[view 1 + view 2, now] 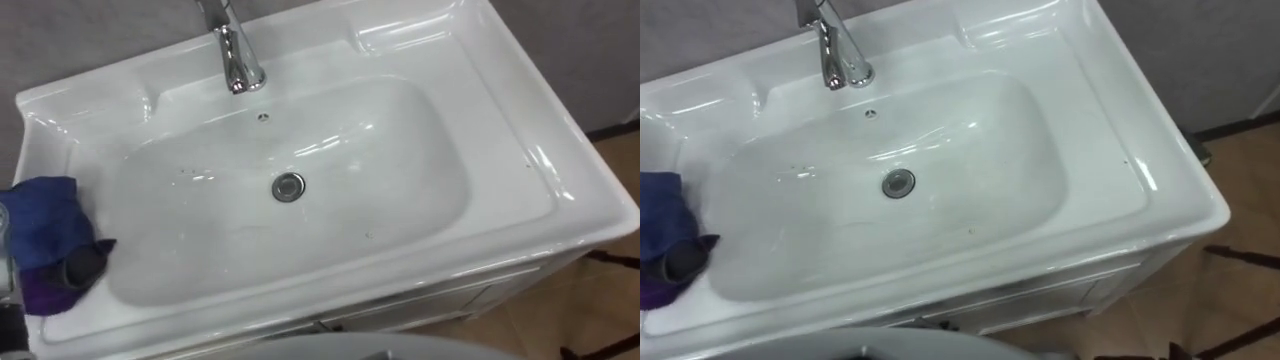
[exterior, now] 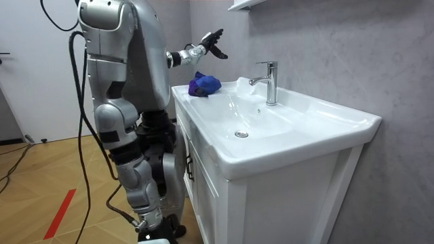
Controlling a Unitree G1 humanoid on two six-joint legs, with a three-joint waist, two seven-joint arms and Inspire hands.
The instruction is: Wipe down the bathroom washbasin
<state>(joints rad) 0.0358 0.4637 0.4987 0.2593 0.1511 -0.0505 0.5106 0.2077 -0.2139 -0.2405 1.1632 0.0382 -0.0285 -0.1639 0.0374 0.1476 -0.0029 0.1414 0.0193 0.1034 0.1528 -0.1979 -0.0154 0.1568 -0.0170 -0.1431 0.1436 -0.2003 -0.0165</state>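
Here, white basin [image 1: 330, 225] against grey wall [image 2: 352, 54].

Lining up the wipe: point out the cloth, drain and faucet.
cloth [image 1: 45, 215], left eye view, middle of the blue bundle
drain [image 1: 288, 186], left eye view, centre of its metal ring
faucet [image 1: 237, 60], left eye view, lower chrome stem

White basin [image 1: 500, 150], one piece with a broad flat rim, set on a white cabinet [image 2: 271, 203] standing on wood floor [image 2: 41, 176]. Chrome faucet [image 1: 237, 55] upright on far rim, centre. Round metal drain [image 1: 288, 186] in middle of bowl. Crumpled blue cloth [image 1: 45, 225] on left rim, its edge touching the bowl's slope.
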